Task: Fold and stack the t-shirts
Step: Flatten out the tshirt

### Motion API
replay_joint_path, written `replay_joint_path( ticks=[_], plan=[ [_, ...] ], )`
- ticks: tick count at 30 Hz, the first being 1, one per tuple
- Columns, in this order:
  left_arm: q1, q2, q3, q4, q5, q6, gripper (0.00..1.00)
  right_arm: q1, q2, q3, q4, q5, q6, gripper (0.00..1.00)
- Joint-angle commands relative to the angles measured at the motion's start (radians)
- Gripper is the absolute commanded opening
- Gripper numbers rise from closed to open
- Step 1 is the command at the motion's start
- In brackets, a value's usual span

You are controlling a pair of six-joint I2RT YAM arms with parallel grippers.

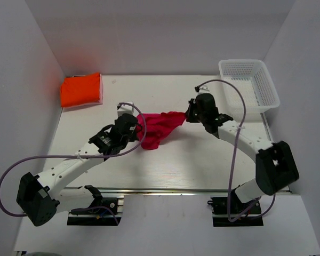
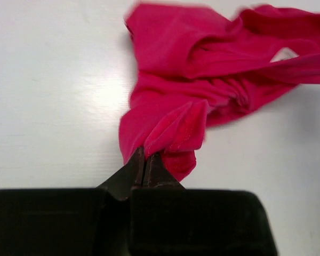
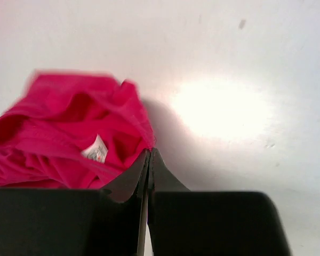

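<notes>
The shirt [image 1: 159, 128], gripped at both ends.
The left gripper [image 2: 144, 157] pinches cloth; the closed right gripper [image 3: 149, 152], at its 3 o'clock edge, holds it too.

I can't read the white tag [image 3: 97, 151] on the pink shirt [image 3: 64, 133] — too small — and the right wrist view's left edge cuts the cloth off.

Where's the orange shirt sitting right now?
In the top view, the orange shirt lies folded in the far left corner of the table, well clear of the pink shirt mid-table and opposite the white basket.
</notes>
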Motion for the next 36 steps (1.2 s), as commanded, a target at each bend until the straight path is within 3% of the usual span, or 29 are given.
replay_joint_path(
  ticks=[1, 3, 9, 16, 26, 30, 36],
  plan=[
    [0.005, -0.036, 0.163, -0.07, -0.263, -0.006, 0.0, -0.005, -0.144, 0.05, 0.05, 0.186, -0.04, 0.0],
    [0.005, -0.036, 0.248, -0.119, -0.373, -0.02, 0.0, -0.006, -0.216, 0.099, 0.046, 0.304, -0.061, 0.0],
    [0.014, -0.06, 0.427, -0.119, -0.477, 0.072, 0.0, -0.007, -0.357, 0.209, 0.112, 0.423, -0.207, 0.0],
    [0.014, -0.165, 0.471, -0.019, -0.579, 0.202, 0.0, -0.007, -0.465, 0.368, 0.129, 0.576, -0.377, 0.0],
    [0.014, -0.347, 0.51, -0.058, -0.817, 0.215, 0.0, -0.007, -0.62, 0.476, 0.232, 0.838, -0.619, 0.0],
    [0.004, -0.415, 0.51, -0.07, -0.814, 0.215, 0.0, -0.006, -0.679, 0.494, 0.234, 0.837, -0.658, 0.0],
    [0.004, -0.433, 0.491, 0.016, -0.705, 0.29, 0.0, -0.004, -0.664, 0.528, 0.088, 0.765, -0.592, 0.0]
  ],
)
